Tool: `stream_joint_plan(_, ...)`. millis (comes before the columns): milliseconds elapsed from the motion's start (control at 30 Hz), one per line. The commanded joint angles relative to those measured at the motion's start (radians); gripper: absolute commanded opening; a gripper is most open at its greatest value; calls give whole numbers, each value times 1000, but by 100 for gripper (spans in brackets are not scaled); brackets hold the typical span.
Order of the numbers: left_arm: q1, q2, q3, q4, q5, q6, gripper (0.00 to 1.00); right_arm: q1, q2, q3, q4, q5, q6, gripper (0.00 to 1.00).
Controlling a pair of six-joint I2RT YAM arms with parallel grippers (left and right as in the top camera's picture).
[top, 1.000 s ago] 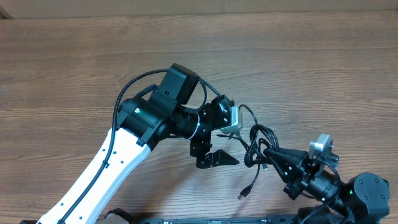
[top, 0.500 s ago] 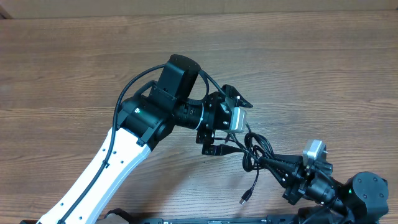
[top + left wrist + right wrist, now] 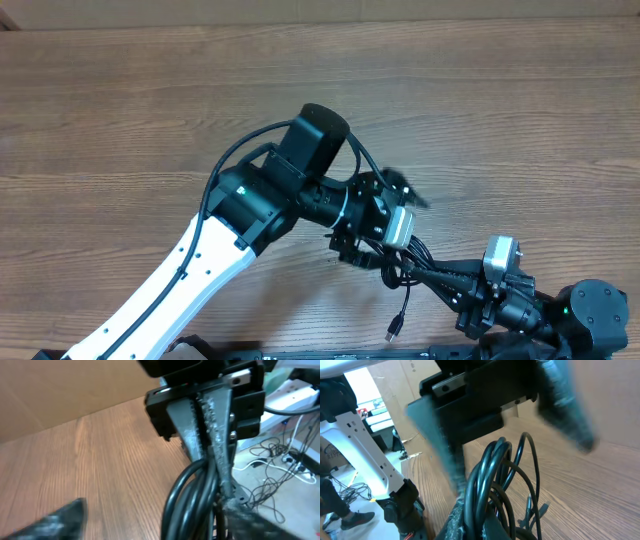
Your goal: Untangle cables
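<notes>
The cables (image 3: pixel 405 285) are a bunch of thin black loops held well above the table, with one plug (image 3: pixel 396 325) trailing toward the front edge. My right gripper (image 3: pixel 425 270) is shut on the bunch; in the right wrist view the loops (image 3: pixel 492 465) rise out of its closed jaws (image 3: pixel 480 522). My left gripper (image 3: pixel 385 225) is open wide and straddles the same bunch just left of the right fingertips. In the left wrist view the cables (image 3: pixel 192 495) lie close to its right finger (image 3: pixel 250 520), with the left finger (image 3: pixel 55 520) far off and touching nothing.
The wooden table (image 3: pixel 120 110) stretches to the back and left. The white left arm (image 3: pixel 180 270) crosses the lower left. The right arm's base (image 3: pixel 590 315) sits at the front right corner. Two loose plug ends (image 3: pixel 535 510) hang well above the wood.
My left gripper has moved right and toward the front, turned, and now has its open jaws around the cable bunch. The right gripper, holding the bunch, has drawn back slightly toward the front.
</notes>
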Motion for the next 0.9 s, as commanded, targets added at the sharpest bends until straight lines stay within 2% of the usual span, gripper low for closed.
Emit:
stream_joint_plan(0, -7, -19, 16, -5, -5, 23, 26, -1, -2, 6, 10, -11, -8, 4)
stream_joint_plan(67, -6, -19, 16, -16, -15, 23, 4, -1, -2, 6, 10, -11, -8, 4)
stream_joint_plan(300, -6, -19, 16, -24, -26, 22, 4, -1, -2, 6, 9, -4, -7, 6)
stream_joint_plan(367, -6, -19, 16, -26, -42, 19, 4, -1, -2, 6, 5, 26, 3, 20)
stream_joint_plan(400, -5, -19, 16, -26, -72, 2, 4, -1, -2, 6, -6, 78, 26, 48)
stream_joint_plan(433, -5, -19, 16, -26, -95, -19, 4, -1, -2, 6, -14, 108, 27, 64)
stream_joint_plan(500, -5, -19, 16, -26, -151, -74, 4, -1, -2, 6, -31, 146, 27, 77)
stream_joint_plan(600, -5, -19, 16, -26, -232, -169, 4, -1, -2, 6, -48, 207, 37, 87)
stream_joint_plan(700, -4, -19, 16, -19, -321, -291, 4, -1, -2, 6, -54, 279, 77, 90)
stream_joint_plan(867, -4, -19, 16, 0, -340, -413, 4, -1, -2, 6, -90, 440, 150, 94)
